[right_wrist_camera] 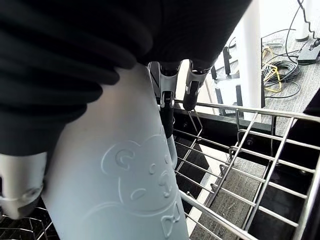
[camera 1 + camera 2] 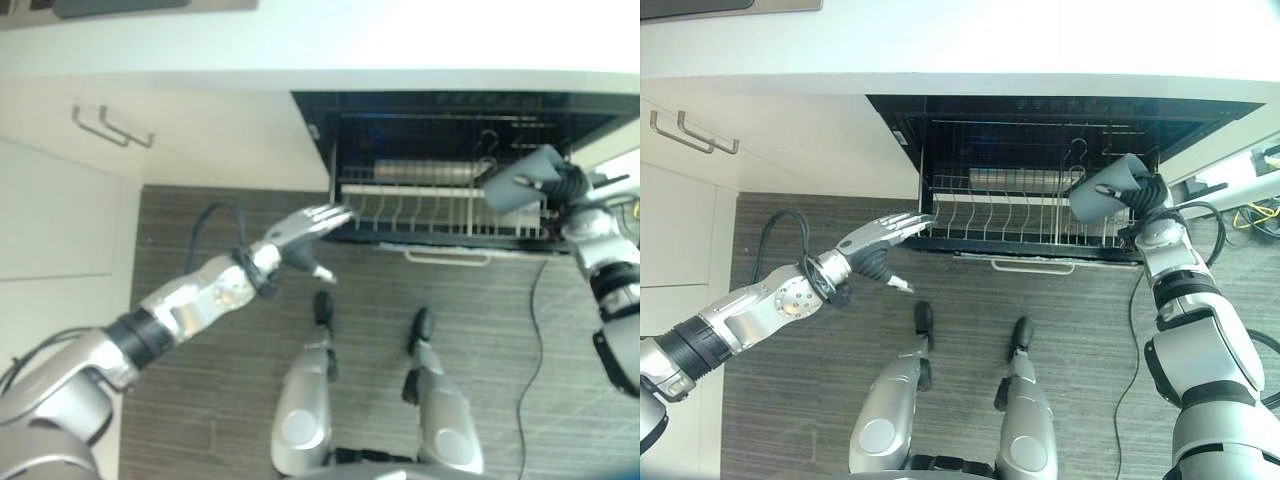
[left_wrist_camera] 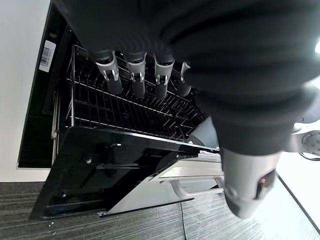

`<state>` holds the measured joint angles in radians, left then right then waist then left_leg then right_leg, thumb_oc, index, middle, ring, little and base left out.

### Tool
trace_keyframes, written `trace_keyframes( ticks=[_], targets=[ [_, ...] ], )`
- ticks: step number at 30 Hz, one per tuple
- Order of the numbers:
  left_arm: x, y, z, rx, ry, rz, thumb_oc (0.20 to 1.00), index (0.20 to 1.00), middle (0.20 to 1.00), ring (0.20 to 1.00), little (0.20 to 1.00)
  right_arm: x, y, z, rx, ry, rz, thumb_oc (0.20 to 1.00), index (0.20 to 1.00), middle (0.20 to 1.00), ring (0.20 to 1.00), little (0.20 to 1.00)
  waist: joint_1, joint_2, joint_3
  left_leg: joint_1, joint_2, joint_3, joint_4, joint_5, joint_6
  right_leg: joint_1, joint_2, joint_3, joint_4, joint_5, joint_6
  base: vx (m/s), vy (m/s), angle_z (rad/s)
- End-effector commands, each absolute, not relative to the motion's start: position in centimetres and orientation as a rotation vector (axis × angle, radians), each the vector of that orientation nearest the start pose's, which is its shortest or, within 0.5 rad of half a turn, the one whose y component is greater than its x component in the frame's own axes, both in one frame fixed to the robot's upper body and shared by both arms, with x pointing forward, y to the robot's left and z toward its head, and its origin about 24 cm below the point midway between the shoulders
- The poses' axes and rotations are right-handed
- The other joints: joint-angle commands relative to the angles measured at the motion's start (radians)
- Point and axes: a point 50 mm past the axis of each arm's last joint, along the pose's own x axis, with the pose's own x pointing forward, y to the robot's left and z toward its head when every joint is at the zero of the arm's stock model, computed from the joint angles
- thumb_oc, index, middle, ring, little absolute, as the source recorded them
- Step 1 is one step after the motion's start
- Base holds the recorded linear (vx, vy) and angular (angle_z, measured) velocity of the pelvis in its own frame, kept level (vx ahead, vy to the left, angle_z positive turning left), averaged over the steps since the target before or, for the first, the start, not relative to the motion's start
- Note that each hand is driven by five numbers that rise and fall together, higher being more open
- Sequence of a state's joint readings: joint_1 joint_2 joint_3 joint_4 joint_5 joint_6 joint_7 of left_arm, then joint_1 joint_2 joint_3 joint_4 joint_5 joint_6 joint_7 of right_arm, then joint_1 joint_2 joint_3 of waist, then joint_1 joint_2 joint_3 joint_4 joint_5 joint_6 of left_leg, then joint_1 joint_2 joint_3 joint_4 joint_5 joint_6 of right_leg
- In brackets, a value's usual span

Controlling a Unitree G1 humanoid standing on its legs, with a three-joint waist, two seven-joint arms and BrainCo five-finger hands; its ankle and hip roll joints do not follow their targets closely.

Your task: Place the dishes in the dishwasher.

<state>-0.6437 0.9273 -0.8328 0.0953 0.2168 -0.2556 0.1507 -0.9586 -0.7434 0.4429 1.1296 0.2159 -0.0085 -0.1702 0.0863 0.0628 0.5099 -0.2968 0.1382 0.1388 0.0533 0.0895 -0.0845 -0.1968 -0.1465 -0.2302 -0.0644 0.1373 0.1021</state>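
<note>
A pale grey cup (image 2: 1108, 190) with an embossed figure (image 1: 125, 190) sits tilted in my right hand (image 2: 1147, 196), whose fingers curl round it. The cup hangs over the right end of the pulled-out wire rack (image 2: 1010, 215) of the open dishwasher (image 2: 1060, 125). No dishes lie at the back of the rack. My left hand (image 2: 880, 240) is open, fingers straight, by the rack's front left corner and holds nothing. In the left wrist view its fingers (image 3: 135, 75) point over the rack wires (image 3: 115, 110).
The dark dishwasher door (image 3: 115, 165) hangs open below the rack, with a white handle (image 2: 1032, 265) at the front. White cabinets with bar handles (image 2: 690, 132) stand to the left. A white countertop (image 2: 960, 50) runs above. Cables (image 1: 280, 70) lie on the floor at the right.
</note>
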Motion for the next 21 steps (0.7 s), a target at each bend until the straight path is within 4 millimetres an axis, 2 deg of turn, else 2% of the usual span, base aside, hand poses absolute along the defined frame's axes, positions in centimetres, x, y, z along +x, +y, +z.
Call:
trace_keyframes(
  ticks=[1, 5, 8, 15, 21],
  targets=[
    [29.6, 13.9, 13.5, 1.175, -0.574, -0.618, 1.000, 1.000, 1.000, 1.000, 1.000, 38.1, -32.2, 18.4, -0.713, 0.081, -0.411, 1.000, 1.000, 1.000, 1.000, 1.000, 0.006, 0.010, -0.030, -0.102, 0.019, -0.057, 0.097, -0.035, -0.027, -0.039, -0.104, 0.056, 0.148, -0.102, 0.089, 0.00, 0.000, 0.00],
    [29.6, 14.0, 13.5, 1.177, -0.571, -0.612, 1.000, 1.000, 1.000, 1.000, 1.000, 38.7, -30.5, 19.0, -0.697, -0.001, -0.310, 1.000, 1.000, 1.000, 1.000, 1.000, 0.005, 0.005, -0.026, -0.102, 0.018, -0.056, 0.103, -0.038, -0.025, -0.047, -0.102, 0.057, 0.156, -0.101, 0.088, 0.00, 0.000, 0.00],
    [29.6, 14.2, 13.3, 1.179, -0.561, -0.610, 1.000, 1.000, 1.000, 1.000, 1.000, 39.0, -28.8, 20.4, -0.717, -0.128, -0.300, 1.000, 1.000, 1.000, 1.000, 1.000, 0.000, 0.003, -0.024, -0.105, 0.017, -0.055, 0.105, -0.039, -0.025, -0.057, -0.102, 0.061, 0.161, -0.099, 0.089, 0.00, 0.000, 0.00],
    [29.4, 14.2, 12.8, 1.178, -0.552, -0.607, 1.000, 1.000, 1.000, 1.000, 1.000, 38.8, -28.8, 21.7, -0.718, -0.216, -0.387, 1.000, 1.000, 1.000, 1.000, 1.000, -0.007, 0.005, -0.019, -0.100, 0.013, -0.050, 0.101, -0.043, -0.020, -0.066, -0.102, 0.062, 0.164, -0.094, 0.092, 0.00, 0.016, -0.01],
    [29.2, 14.2, 12.4, 1.180, -0.547, -0.602, 1.000, 1.000, 1.000, 1.000, 1.000, 38.5, -29.5, 21.6, -0.724, -0.214, -0.475, 1.000, 1.000, 1.000, 1.000, 1.000, -0.009, 0.006, -0.014, -0.102, 0.015, -0.048, 0.103, -0.044, -0.017, -0.070, -0.102, 0.063, 0.167, -0.094, 0.093, 0.00, 0.000, 0.00]
  ],
)
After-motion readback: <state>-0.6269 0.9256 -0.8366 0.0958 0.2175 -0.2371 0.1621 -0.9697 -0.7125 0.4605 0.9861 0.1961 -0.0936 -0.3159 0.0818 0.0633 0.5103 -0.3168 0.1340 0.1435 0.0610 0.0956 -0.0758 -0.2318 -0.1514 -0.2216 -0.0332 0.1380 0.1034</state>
